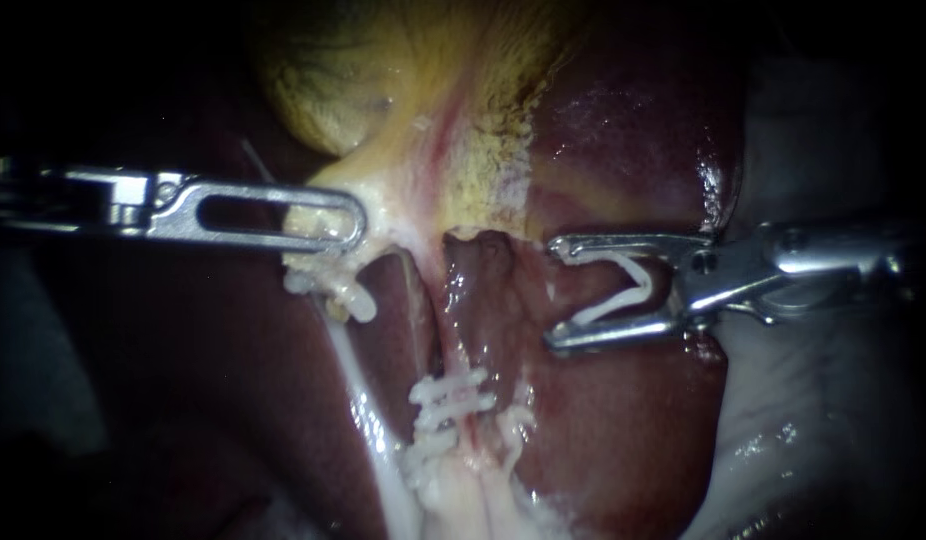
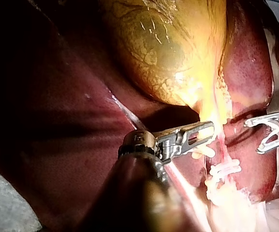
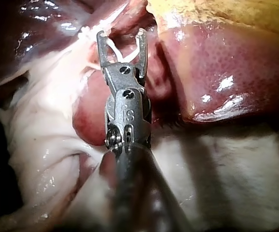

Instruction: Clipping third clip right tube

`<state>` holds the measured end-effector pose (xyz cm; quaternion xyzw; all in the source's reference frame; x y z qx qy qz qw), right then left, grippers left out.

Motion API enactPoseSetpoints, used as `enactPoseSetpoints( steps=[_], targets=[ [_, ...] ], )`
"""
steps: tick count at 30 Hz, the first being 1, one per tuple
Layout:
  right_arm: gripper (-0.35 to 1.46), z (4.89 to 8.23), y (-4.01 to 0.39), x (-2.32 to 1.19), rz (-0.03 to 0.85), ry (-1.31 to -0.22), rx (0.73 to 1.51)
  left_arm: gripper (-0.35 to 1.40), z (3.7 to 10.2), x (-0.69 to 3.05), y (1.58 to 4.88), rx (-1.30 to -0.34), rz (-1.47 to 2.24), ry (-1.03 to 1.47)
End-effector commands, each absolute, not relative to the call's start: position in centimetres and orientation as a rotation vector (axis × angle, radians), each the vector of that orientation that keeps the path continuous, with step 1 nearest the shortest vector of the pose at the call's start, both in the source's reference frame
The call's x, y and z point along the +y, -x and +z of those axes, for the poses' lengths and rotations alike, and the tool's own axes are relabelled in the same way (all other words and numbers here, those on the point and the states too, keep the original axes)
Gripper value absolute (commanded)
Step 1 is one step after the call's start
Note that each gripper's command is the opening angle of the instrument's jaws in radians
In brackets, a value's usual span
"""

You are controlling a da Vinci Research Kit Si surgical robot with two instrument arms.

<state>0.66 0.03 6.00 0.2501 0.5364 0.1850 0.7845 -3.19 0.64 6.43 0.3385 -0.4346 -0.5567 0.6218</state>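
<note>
Jaws of the right instrument [image 1: 555, 292], wide apart yet gripping a loaded clip [image 1: 613, 306], stand mid-approach beside the right tube [image 1: 463, 350], which seems to carry two placed clips [image 1: 451, 393], while the left instrument [image 1: 353, 222] jaws clamp the gallbladder [image 1: 323, 90] neck; next, probably, advancing astride that tube.

The gallbladder [image 1: 323, 90] is yellow-green (finely veined), liver [image 1: 633, 130] dark red, clips [image 1: 453, 395] white.

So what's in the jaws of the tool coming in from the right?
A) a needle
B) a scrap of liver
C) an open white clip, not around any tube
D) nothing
C: the right instrument holds an open white clip between its jaws, with nothing inside it.
</note>
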Motion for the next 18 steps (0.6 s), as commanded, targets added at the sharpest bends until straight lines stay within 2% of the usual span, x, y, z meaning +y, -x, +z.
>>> enactPoseSetpoints(
  steps=[1,18],
  targets=[
    [0.48,6.04,-0.71,0.02,0.408,-0.550,1.157,-0.35,6.42,0.64,3.19,-0.998,-1.280,-0.777],
    [0.48,6.42,-1.42,-0.15,0.439,-0.633,1.149,-0.35,6.41,0.61,3.19,-0.998,-1.277,-0.781]
  ],
)
